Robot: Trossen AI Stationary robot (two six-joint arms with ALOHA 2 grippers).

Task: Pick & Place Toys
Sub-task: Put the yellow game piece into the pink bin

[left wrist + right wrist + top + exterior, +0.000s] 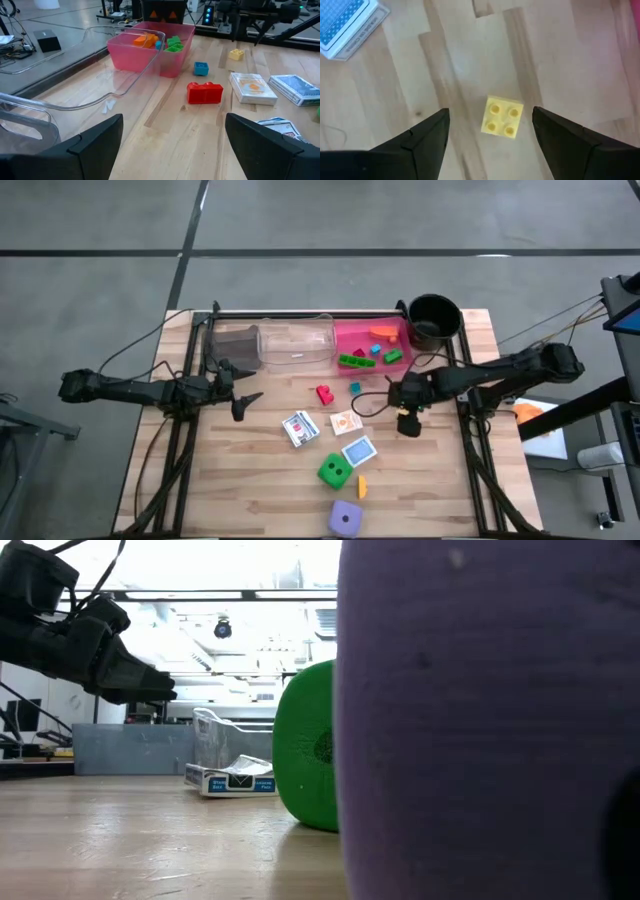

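My right gripper (pixel 406 424) points down, open, over a yellow brick (pixel 502 116) that lies flat on the table, studs up; its fingers stand on either side of the brick without touching it. My left gripper (pixel 250 392) is open and empty, held level just near of the clear tray (pixel 295 345). A red brick (pixel 324 393) and a teal brick (pixel 355 388) lie on the table between the arms. Three white cards (pixel 300 427), (pixel 347 422), (pixel 358 451), a green die (pixel 334 471), an orange brick (pixel 362 485) and a purple die (pixel 346 518) lie nearer the front.
A grey tray (pixel 235 345), the clear tray and a pink tray (pixel 372 355) with green, orange and teal bricks stand in a row at the far edge, with a round black pot (pixel 434 318) to the right. The purple die (pixel 480 720) blocks much of the low view.
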